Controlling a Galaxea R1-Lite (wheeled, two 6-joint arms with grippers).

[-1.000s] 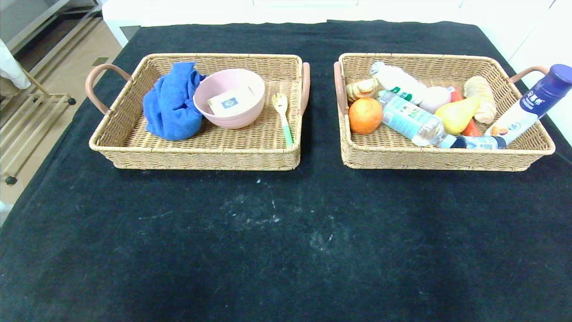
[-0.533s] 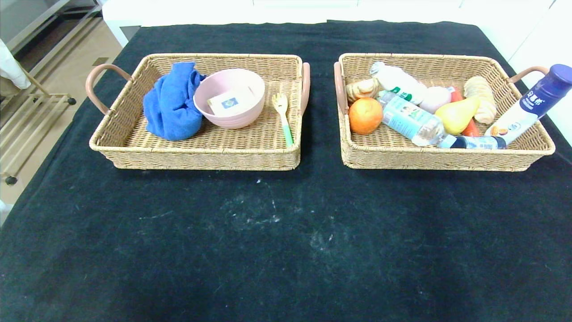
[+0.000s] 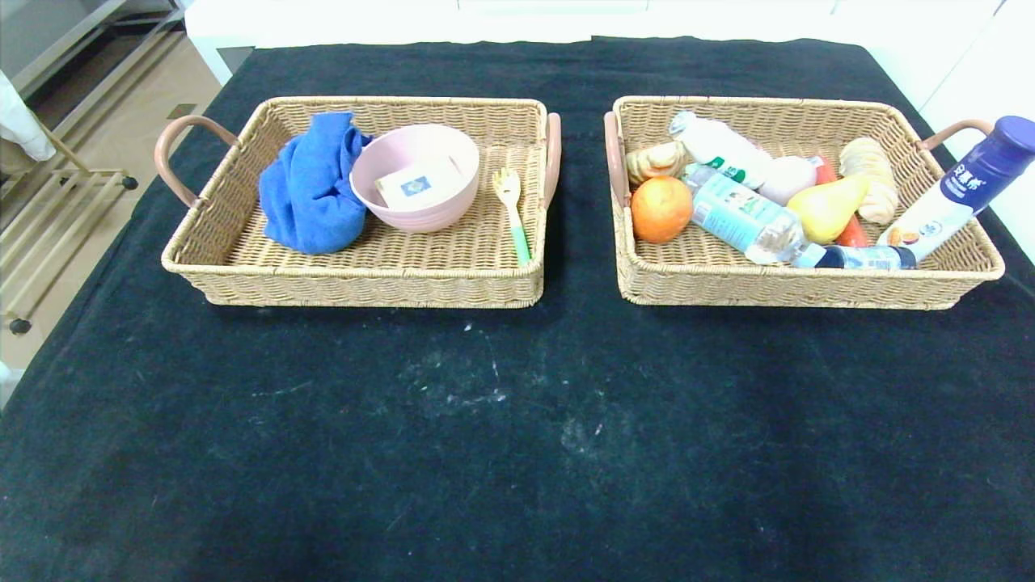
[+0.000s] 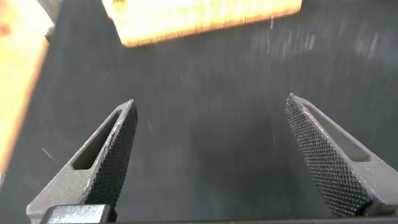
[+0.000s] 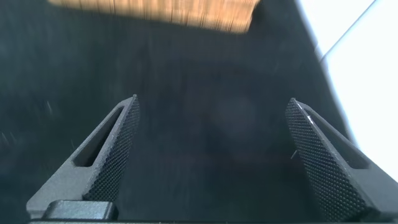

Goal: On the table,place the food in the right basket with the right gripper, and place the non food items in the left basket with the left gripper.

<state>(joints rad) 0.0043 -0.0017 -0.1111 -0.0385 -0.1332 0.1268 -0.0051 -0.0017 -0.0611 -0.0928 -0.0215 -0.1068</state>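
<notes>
table (image 3: 517, 420): black cloth, scuffed | on it: left basket (image 3: 364, 283), right basket (image 3: 792, 287)

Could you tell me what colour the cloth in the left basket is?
Blue cloth, clearest in the head view.

Legible text on the purple-capped bottle

Head cam: high, looks fwd and down on whole worktop (image 3: 517, 453). Wrist cams: low, close to the cloth, each past its own tool towards a basket edge. All share the worktop.
</notes>
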